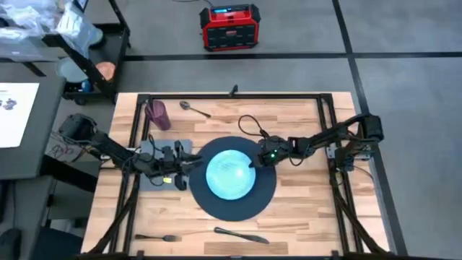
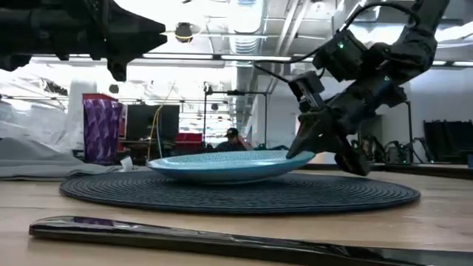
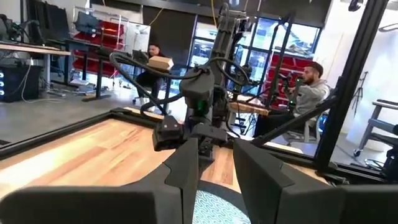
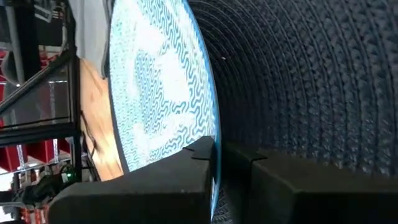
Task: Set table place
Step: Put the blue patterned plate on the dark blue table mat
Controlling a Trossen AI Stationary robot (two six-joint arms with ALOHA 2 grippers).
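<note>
Left gripper is hovering just off the mat's left edge, over the grey napkin near the table's left edge; its jaws are standing slightly apart, gripping nothing.

Purple cup is standing upright toward the far-left corner; can't tell what's in it, if anything. Spoon is lying near the far edge.

Mat, the place, is lying flat at the table's centre, dark and woven. Probably light, floppy and grippy, so it's best dragged or lifted by its rim. Light blue plate is sitting on it, roughly centred, carrying nothing. It's looking rigid, glazed, likely slippery and breakable. The thin raised rim is the only sensible hold, and a one-sided pinch is risking tilt.

Fork and knife are lying along the near edge, apart from the mat.

Right gripper is at the plate's right rim, jaws clamped on that rim, one finger above and one below, with the plate resting low on the mat.
</note>
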